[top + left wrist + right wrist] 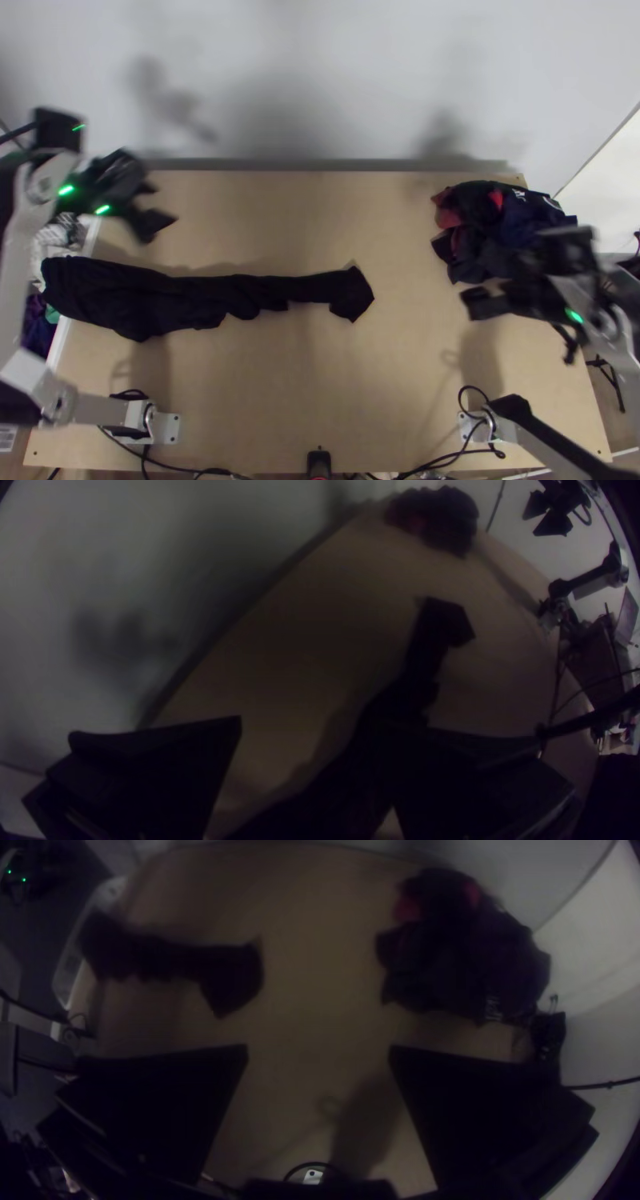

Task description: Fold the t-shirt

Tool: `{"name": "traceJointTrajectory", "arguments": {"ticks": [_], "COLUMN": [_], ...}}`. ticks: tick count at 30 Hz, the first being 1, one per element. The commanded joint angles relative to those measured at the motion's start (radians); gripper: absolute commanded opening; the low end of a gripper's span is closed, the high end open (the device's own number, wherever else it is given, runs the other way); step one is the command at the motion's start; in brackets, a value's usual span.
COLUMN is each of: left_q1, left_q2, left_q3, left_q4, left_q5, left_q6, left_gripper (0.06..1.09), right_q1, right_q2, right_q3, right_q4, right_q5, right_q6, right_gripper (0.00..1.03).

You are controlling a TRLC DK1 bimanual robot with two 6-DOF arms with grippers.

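The pale wooden surface [400,392] carries the black t-shirt [200,300] in a bunched strip, long axis crosswise. It lies on the base side of the left end effector [164,203], nearer and wide open, and leftward of the right end effector [319,1048], also spread wide.
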Motion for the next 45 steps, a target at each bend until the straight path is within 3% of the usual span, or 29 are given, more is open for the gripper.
{"name": "traceJointTrajectory", "arguments": {"ticks": [1, 7, 12, 19, 25, 33, 37, 45], "left_q1": [0.317, 0.449, 0.609, 0.647, 0.682, 0.684, 0.684, 0.681], "left_q2": [-0.192, -0.246, -0.254, -0.269, -0.254, -0.257, -0.286, -0.321], "left_q3": [-0.327, -0.513, -0.612, -0.731, -0.732, -0.775, -0.824, -0.881], "left_q4": [-0.054, -0.05, -0.037, 0.009, 0.104, 0.171, 0.205, 0.231], "left_q5": [0.002, 0.002, 0.003, -0.003, 0.0, 0.003, 0.006, 0.009], "left_q6": [0.231, 0.308, 0.434, 0.5, 0.489, 0.46, 0.454, 0.449], "left_gripper": [0.97, 0.94, 0.81, 0.82, 0.85, 0.9, 1.02, 1.02], "right_q1": [0.287, 0.551, 0.686, 0.728, 0.757, 0.812, 0.817, 0.814], "right_q2": [0.244, 0.526, 0.778, 1.08, 1.243, 1.318, 1.342, 1.385], "right_q3": [0.069, 0.239, 0.412, 0.725, 1.012, 1.026, 1.007, 0.983], "right_q4": [0.034, 0.086, 0.127, 0.127, 0.123, 0.199, 0.219, 0.336], "right_q5": [-0.002, -0.005, -0.014, -0.067, -0.08, -0.08, -0.08, -0.077], "right_q6": [-0.019, -0.018, -0.053, -0.067, -0.051, -0.027, -0.025, 0.007], "right_gripper": [0.99, 0.98, 0.98, 0.98, 0.98, 0.97, 0.95, 0.92]}}
